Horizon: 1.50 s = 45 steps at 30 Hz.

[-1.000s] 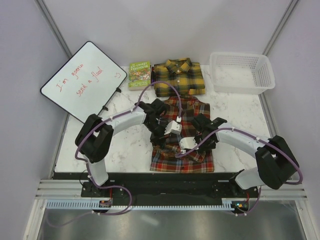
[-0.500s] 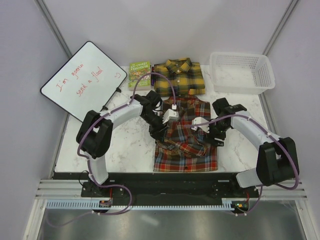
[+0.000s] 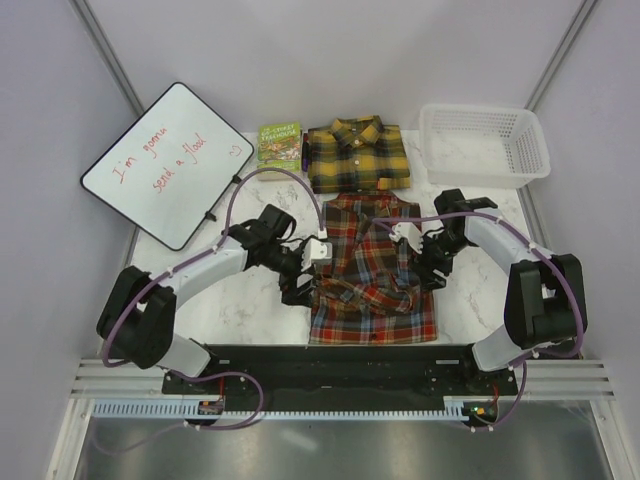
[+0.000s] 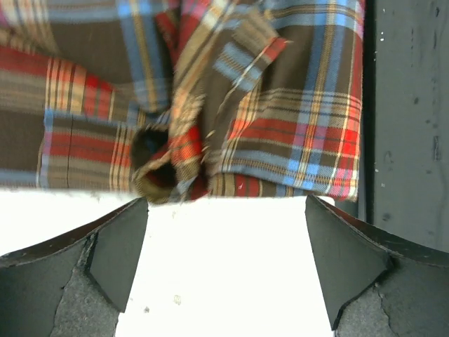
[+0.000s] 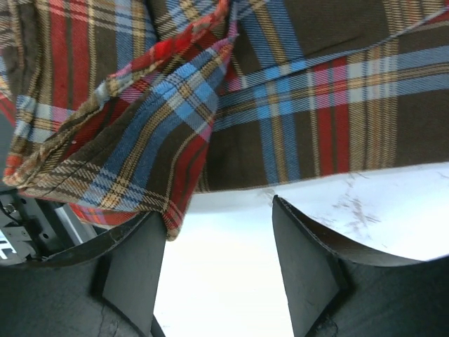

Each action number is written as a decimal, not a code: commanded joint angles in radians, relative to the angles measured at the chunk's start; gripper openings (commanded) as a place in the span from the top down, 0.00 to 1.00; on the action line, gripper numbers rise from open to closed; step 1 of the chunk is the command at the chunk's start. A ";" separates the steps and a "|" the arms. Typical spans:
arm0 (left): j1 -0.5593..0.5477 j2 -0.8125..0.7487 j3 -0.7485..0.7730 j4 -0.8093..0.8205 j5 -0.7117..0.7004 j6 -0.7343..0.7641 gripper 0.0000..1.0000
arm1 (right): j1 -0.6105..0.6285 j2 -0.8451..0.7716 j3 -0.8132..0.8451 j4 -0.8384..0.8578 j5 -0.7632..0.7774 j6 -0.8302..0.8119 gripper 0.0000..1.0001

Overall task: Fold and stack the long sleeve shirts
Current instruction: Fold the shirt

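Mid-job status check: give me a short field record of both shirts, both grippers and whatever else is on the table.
red-brown shirt: flat on table, sleeves bunched across front, not stacked
yellow shirt: folded, behind red-brown shirt
left gripper: open, empty, at red-brown shirt's left edge
right gripper: open, empty, at red-brown shirt's right edge
other: green book, whiteboard, white basket
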 commanded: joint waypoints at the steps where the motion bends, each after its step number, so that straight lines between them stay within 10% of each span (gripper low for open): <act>1: -0.046 -0.040 -0.089 0.235 -0.064 0.054 0.00 | -0.006 0.003 -0.039 0.008 -0.071 -0.009 0.33; 17: -0.088 -0.037 -0.115 0.334 -0.153 0.058 0.02 | -0.007 -0.040 -0.059 -0.002 -0.063 -0.065 0.28; 27: -0.086 0.106 0.009 0.207 -0.127 -0.084 0.22 | -0.058 -0.100 -0.029 -0.098 -0.033 -0.153 0.02; 45: -0.081 0.158 0.050 0.197 -0.084 -0.190 0.43 | 0.118 -0.109 -0.141 0.185 -0.068 -0.050 0.11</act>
